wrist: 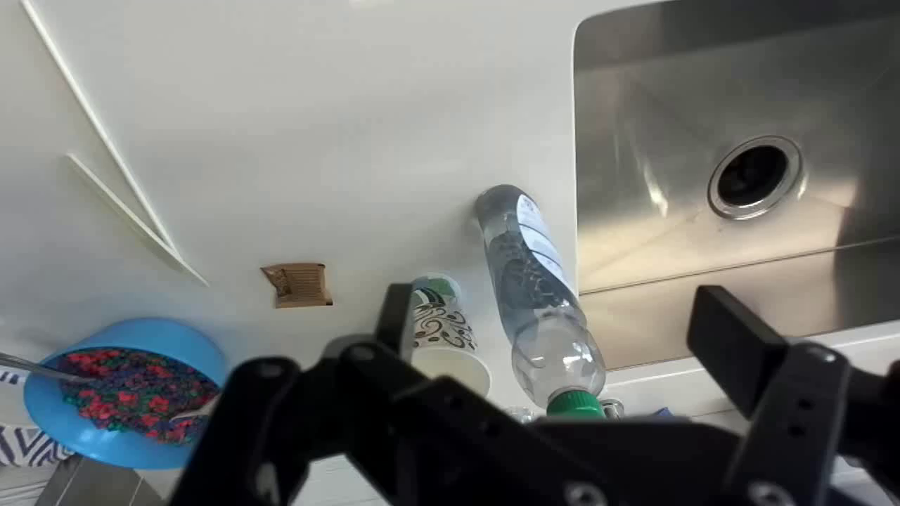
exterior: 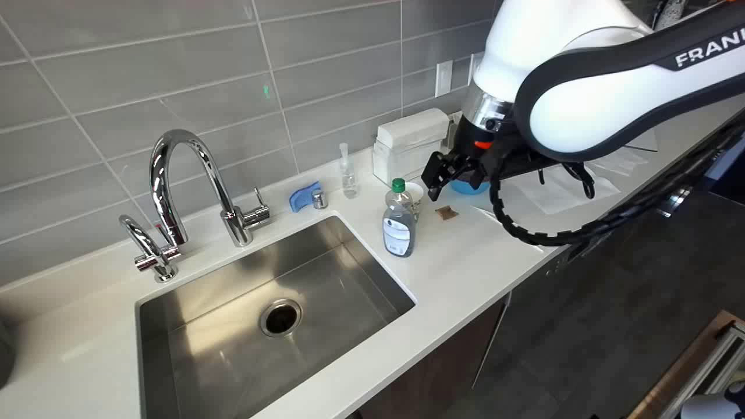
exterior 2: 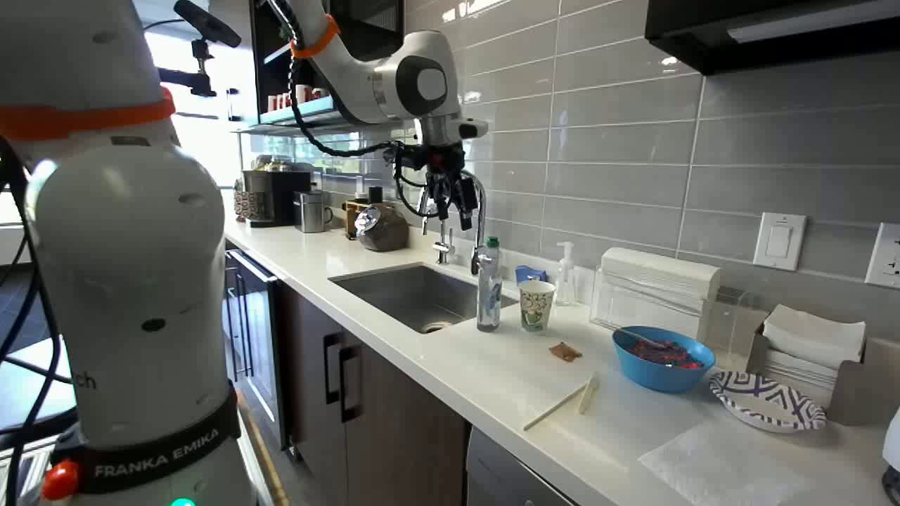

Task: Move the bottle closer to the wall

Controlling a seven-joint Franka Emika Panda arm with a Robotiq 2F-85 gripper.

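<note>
The bottle [exterior: 398, 227] stands upright on the counter beside the sink, with bluish liquid, a pale label and a green cap. It also shows in an exterior view [exterior 2: 489, 295] and in the wrist view [wrist: 531, 260]. The grey tiled wall [exterior: 204, 87] runs behind the counter, also in an exterior view [exterior 2: 619, 147]. My gripper [exterior 2: 454, 207] is open and empty, higher than the bottle and apart from it. In the wrist view the bottle lies between the lines of the two spread fingers [wrist: 562, 323]; the gripper body hides part of the cap.
A patterned paper cup [exterior 2: 536, 306] stands close beside the bottle, on the wall side. The sink [exterior: 279, 349] and tall faucet [exterior: 180, 174] are on its other side. A slim pump bottle [exterior 2: 565, 274], blue sponge [exterior: 304, 196], towel dispenser [exterior 2: 654, 288] and blue bowl [exterior 2: 661, 369] are nearby.
</note>
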